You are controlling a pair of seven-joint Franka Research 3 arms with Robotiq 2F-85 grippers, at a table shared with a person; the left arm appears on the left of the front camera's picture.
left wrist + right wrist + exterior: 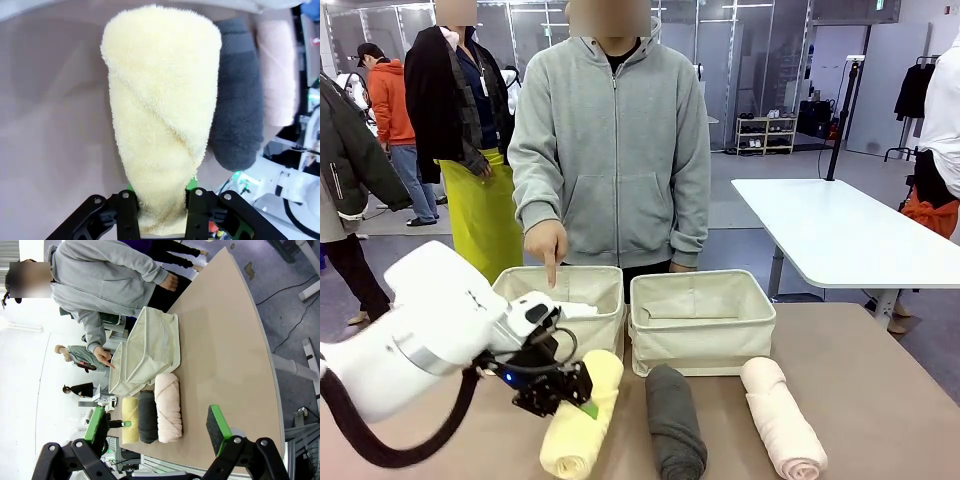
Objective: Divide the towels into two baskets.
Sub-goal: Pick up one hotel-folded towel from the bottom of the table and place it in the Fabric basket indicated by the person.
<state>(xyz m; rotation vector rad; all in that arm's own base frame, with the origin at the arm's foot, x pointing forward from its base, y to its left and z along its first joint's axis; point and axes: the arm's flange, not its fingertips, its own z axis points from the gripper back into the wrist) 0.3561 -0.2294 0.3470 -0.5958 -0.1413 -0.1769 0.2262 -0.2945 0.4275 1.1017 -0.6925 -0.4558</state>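
Note:
My left gripper (567, 392) is shut on the near-middle part of the pale yellow towel (582, 425), which is just lifted off the table in front of the left basket (608, 335). In the left wrist view the yellow towel (160, 110) stretches away from between the pinching fingers (128, 212). The dark grey towel (672, 420) and the pale pink towel (782, 420) lie beside it, in front of the right basket (700, 345). A white towel (582, 310) lies inside the left basket. My right gripper (157, 427) hangs open high above the table edge, holding nothing.
A person in a grey hoodie stands behind the baskets, one hand (548, 245) pointing a finger down into the left basket. Bare tabletop (880, 400) lies to the right of the pink towel. A white table (840, 230) stands behind on the right.

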